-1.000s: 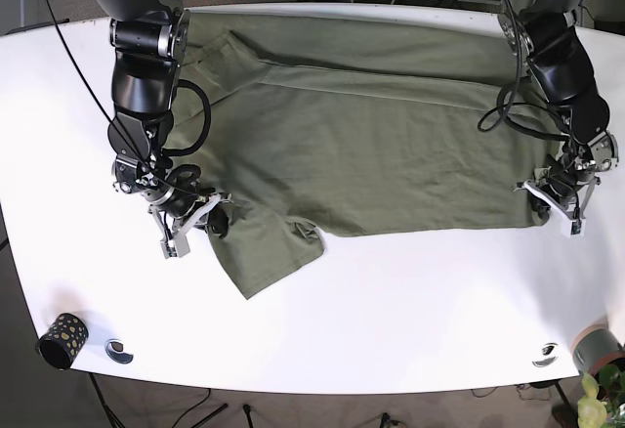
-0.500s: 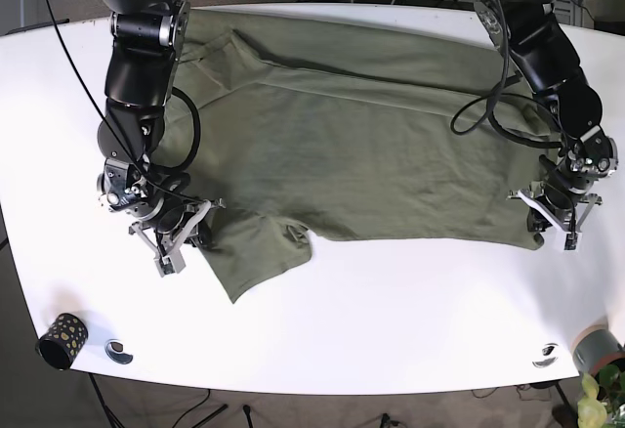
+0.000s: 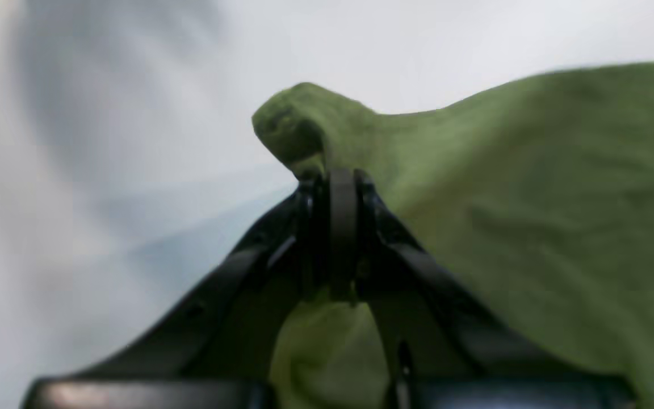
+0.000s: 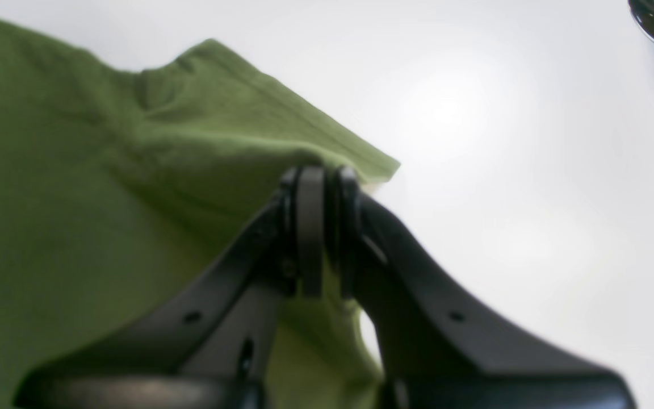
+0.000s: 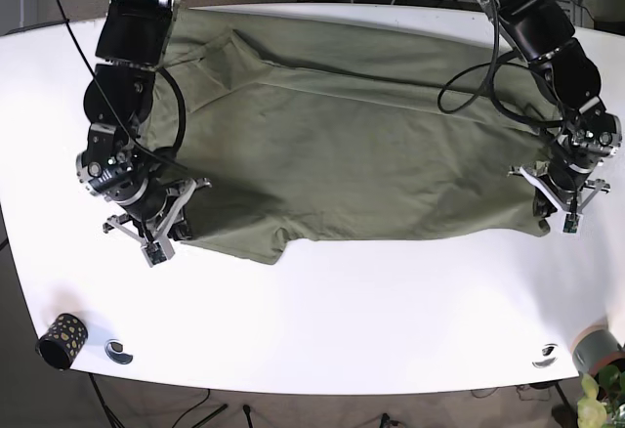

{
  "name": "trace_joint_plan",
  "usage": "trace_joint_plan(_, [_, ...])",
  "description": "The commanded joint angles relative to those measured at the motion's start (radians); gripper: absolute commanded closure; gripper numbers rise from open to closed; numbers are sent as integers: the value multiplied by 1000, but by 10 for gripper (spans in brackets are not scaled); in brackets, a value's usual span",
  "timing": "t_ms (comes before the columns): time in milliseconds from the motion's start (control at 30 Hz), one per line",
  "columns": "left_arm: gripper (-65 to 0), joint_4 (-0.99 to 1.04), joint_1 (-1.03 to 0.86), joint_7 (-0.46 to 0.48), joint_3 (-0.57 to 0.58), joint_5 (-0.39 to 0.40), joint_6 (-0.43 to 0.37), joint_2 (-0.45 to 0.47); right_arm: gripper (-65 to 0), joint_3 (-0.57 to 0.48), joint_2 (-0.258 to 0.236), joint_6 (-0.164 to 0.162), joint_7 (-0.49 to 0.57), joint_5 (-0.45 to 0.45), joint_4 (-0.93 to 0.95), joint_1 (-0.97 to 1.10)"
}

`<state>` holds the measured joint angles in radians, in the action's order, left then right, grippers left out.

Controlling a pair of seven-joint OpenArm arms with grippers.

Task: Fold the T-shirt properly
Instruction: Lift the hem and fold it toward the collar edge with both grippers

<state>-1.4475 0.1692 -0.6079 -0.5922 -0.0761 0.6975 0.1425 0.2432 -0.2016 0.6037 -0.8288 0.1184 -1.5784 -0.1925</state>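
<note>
The base camera looks down from high up at the whole white table. Both wrist cameras sit very close to the green shirt, seen from above too.

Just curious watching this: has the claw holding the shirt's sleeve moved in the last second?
Yes. The right claw dragged the T-shirt sleeve toward the white table's left edge in the base view.

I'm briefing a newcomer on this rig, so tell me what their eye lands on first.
The olive green T-shirt spread wide across the white table dominates. Each black hand is shut on its near edge: the right hand at the base view's left, the left hand at its right.
</note>
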Motion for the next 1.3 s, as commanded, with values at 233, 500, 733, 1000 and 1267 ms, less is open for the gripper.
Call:
trace_joint_plan(233, [0,-137,-72,21,-1,15,1,18,-30,64,-3,8,-54,14,-215,113])
trace_joint_plan(500, [0,-144,-89,21,-2,17,1,15,-86,63,-2,8,-54,16,-159,109])
trace_joint_plan(733, [0,-144,-87,21,4,15,1,13,-496,63,-2,8,-50,16,28,-9])
trace_joint_plan(1000, [0,-143,-92,21,4,14,1,13,-537,63,-3,8,15,16,333,-178])
trace_joint_plan(1267, [0,-143,-92,21,2,14,1,13,-537,61,-11,8,142,13,602,-255])
